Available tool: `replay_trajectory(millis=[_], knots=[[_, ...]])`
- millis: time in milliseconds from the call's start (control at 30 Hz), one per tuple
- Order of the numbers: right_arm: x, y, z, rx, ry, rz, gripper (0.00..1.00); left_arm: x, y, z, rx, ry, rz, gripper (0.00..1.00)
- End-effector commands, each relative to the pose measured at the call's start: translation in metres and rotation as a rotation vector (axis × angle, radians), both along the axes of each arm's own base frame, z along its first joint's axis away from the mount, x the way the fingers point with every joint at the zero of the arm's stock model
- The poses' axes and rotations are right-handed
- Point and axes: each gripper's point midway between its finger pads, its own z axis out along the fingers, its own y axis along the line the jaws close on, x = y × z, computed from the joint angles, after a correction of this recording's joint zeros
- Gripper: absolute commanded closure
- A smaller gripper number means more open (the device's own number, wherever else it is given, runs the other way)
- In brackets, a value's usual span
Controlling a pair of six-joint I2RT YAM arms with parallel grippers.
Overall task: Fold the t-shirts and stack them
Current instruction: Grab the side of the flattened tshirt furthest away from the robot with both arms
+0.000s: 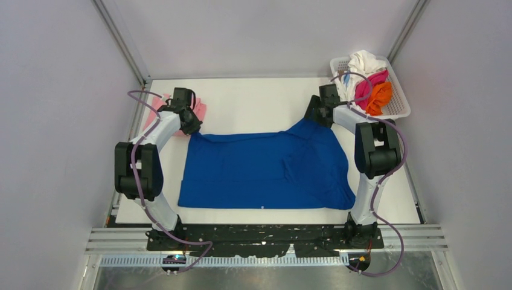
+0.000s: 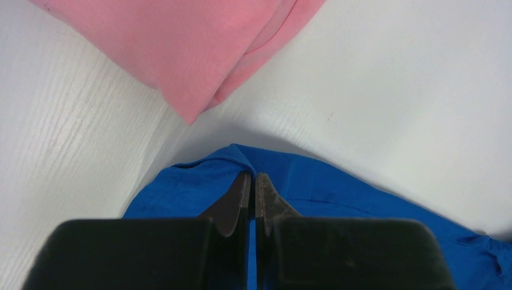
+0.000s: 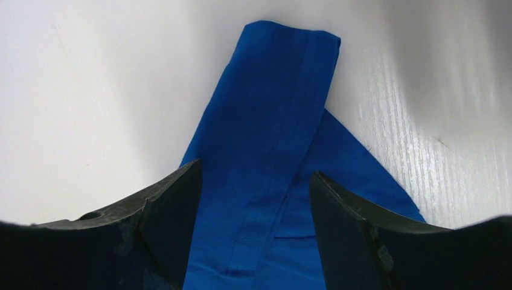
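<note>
— On the tabletop [image 1: 253, 99], where's the blue t-shirt [image 1: 265, 172]?
— Spread flat in the middle. The left fingers [image 2: 232, 202], pressed together, pinch its far left corner. The right fingers [image 3: 169, 205] stand spread astride its far right sleeve.
— The pink t-shirt [image 2: 181, 48]?
— Folded, just beyond that left corner.

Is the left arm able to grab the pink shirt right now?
Probably not straight away. The pink shirt lies close ahead of the left gripper on bare table, nothing between them, but the gripper is shut, seemingly pinching the blue shirt at its edge. It would likely have to let go first.
</note>
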Motion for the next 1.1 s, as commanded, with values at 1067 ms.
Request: replay_trajectory(millis=[1067], knots=[[0.036, 0.031, -0.003, 0.162, -0.06, 0.022, 0.52, 0.012, 0.002, 0.025, 0.001, -0.076, -0.01, 1.0]])
